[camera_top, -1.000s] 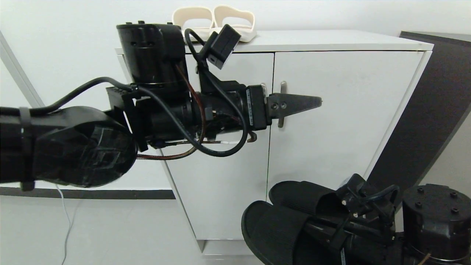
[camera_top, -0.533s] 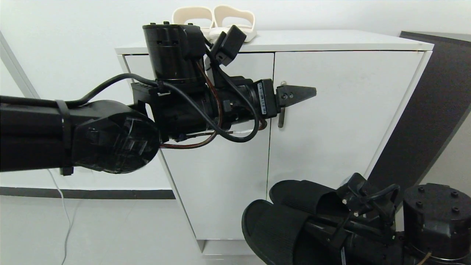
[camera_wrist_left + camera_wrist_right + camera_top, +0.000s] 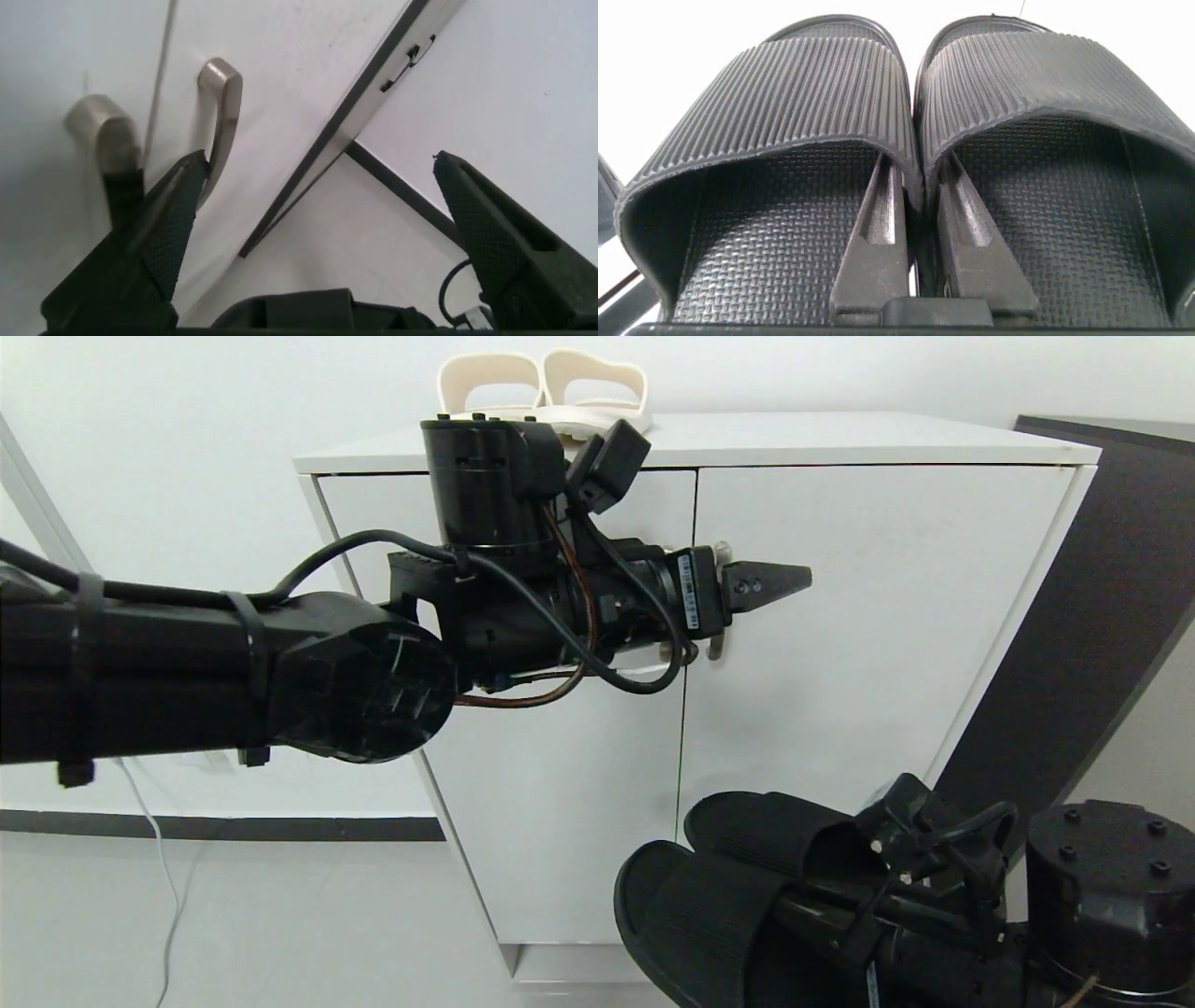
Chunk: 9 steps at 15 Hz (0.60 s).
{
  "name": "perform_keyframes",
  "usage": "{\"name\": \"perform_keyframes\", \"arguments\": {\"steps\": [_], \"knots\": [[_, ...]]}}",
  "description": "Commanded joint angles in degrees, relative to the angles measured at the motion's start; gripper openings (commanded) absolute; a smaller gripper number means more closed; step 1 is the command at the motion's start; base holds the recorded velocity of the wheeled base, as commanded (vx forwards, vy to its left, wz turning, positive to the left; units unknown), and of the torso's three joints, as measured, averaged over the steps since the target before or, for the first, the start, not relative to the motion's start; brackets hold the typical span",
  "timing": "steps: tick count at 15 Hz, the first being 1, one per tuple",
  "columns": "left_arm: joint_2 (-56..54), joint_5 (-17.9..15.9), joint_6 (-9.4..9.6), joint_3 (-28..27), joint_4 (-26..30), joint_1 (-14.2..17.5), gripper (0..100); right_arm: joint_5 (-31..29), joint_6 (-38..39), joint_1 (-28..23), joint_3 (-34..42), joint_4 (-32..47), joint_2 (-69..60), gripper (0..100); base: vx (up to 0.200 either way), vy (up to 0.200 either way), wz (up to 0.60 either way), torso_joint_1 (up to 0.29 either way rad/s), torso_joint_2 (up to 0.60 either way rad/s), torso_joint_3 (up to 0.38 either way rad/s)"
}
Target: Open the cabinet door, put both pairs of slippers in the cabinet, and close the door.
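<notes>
The white cabinet (image 3: 840, 644) stands with both doors closed. Its two metal handles (image 3: 714, 649) sit at the centre seam. My left gripper (image 3: 794, 581) is level with them and close to the door. In the left wrist view it (image 3: 320, 163) is open, and one fingertip (image 3: 182, 201) lies just short of a handle (image 3: 220, 103). The second handle (image 3: 103, 140) is beside it. A cream pair of slippers (image 3: 541, 383) rests on the cabinet top. Low at the front, the black slippers (image 3: 738, 887) hang side by side. My right gripper (image 3: 920, 219) is shut on their inner strap edges (image 3: 910, 140).
A dark panel (image 3: 1092, 616) leans along the cabinet's right side. A thin white cable (image 3: 173, 896) trails down over the pale floor to the left of the cabinet. The pale floor runs along the foot of the cabinet's front.
My left arm has pushed forward toward the cabinet, bringing its gripper closer to the handles. The right arm and the black slippers have stayed where they were.
</notes>
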Motion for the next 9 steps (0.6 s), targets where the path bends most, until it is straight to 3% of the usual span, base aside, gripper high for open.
{"name": "perform_keyframes", "arguments": {"steps": [1,3,4,9], "knots": [[2.0,0.1,-0.01,-1.2,-0.1,0.1,100,0.0,-0.1,0.0,0.2,0.1,-0.2,0,0.000,0.000,0.00,0.000,0.00,0.000],[2.2,0.1,-0.01,-1.1,-0.1,0.2,100,0.0,-0.1,0.0,0.2,0.0,-0.1,0,0.000,0.000,0.00,0.000,0.00,0.000],[2.1,0.1,-0.01,-1.1,-0.1,0.2,0,0.0,-0.1,0.0,0.2,0.1,-0.1,0,0.000,0.000,0.00,0.000,0.00,0.000],[0.5,0.0,-0.10,0.6,-0.2,0.1,0,0.5,0.1,0.2,0.8,0.1,-0.2,0,0.000,0.000,0.00,0.000,0.00,0.000]]}}
